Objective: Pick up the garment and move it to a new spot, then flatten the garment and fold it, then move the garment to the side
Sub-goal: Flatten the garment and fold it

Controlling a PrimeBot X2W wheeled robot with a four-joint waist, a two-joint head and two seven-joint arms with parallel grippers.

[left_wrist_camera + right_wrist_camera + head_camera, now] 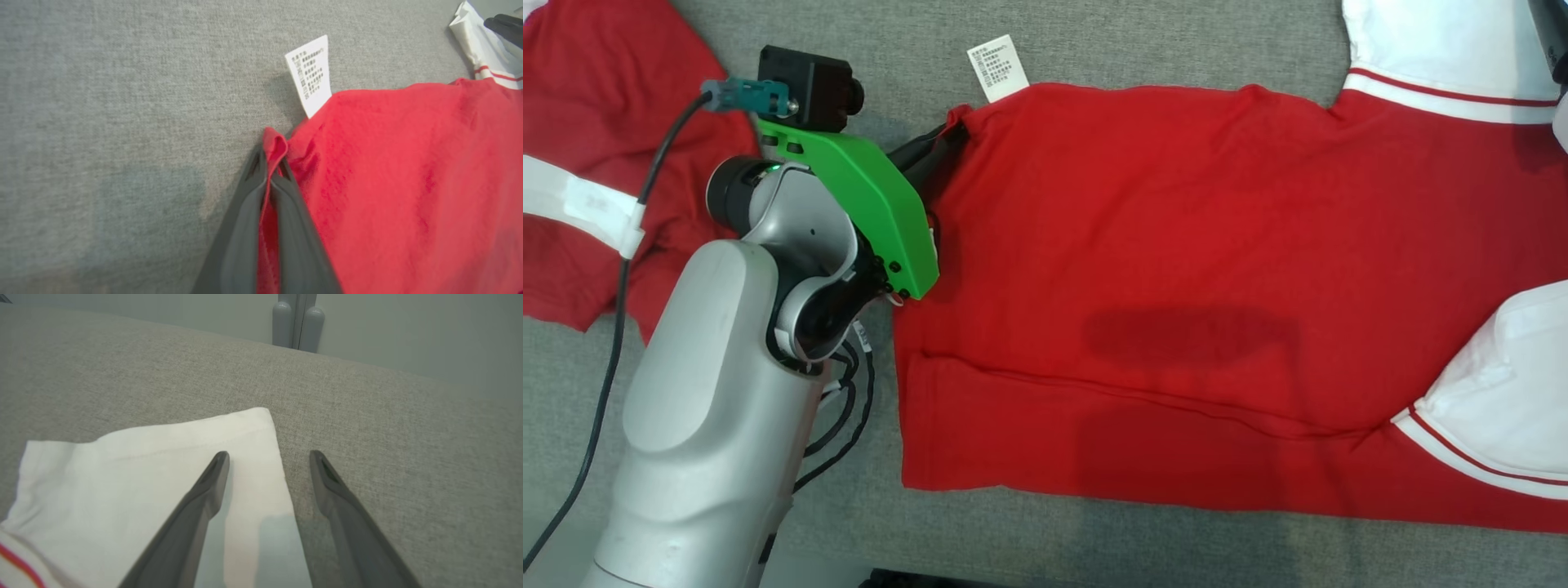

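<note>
Our left claw [270, 160] pinches the red shirt [1176, 245] by its corner at ten o'clock. The shirt lies flat on the grey cushion [1143, 49]. Our right claw [269, 455] is wide over the white sleeve [163, 473] at one o'clock. We should grab there, then lift both together.

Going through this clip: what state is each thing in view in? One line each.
Garment: spread flat, one corner pinched.
Left gripper: shut on that corner.
Right gripper: open, over the sleeve edge.
Label: sticking out past the garment's edge.
Other red garment: rumpled, not held.
</note>
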